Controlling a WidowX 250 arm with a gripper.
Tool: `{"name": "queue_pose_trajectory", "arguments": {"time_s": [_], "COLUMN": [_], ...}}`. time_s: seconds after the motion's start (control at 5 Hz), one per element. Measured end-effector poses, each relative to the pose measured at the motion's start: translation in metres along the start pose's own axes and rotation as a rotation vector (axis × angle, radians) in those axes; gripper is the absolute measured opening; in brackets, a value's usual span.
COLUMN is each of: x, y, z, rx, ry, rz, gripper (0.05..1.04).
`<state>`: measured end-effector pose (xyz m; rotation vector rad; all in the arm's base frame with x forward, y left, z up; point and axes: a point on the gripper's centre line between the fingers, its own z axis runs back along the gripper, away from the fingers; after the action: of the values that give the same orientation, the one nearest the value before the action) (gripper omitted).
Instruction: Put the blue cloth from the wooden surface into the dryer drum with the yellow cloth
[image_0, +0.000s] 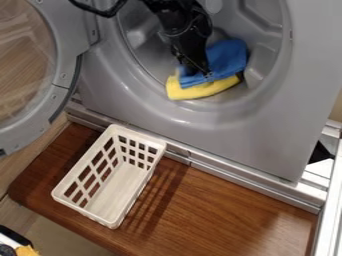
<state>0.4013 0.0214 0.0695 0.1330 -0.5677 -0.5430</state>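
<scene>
Gripper (200, 75) at left part of blue cloth (229, 56), grip undeterminable; cloth judged light, limp, best pinched by thick fold.

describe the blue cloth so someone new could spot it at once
Start at the grey machine with its round door open, and look into its drum. By the black gripper is the blue cloth, bunched up and lying partly over the yellow cloth.
</scene>
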Motion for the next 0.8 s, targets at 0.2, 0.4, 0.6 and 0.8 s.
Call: {"name": "queue_pose_trajectory", "arguments": {"time_s": [0.2, 0.4, 0.6, 0.8], "x": [-0.003, -0.004, 0.002, 0.001], "y": [-0.004, -0.007, -0.013, -0.018], "z": [0.008, 0.020, 0.037, 0.047], "rx": [-0.003, -0.005, 0.000, 0.002], "ry": [0.001, -0.006, -0.034, -0.040], "rz": [0.012, 0.019, 0.013, 0.004], "gripper": [0.612, 0.902, 1.014, 1.009]}}
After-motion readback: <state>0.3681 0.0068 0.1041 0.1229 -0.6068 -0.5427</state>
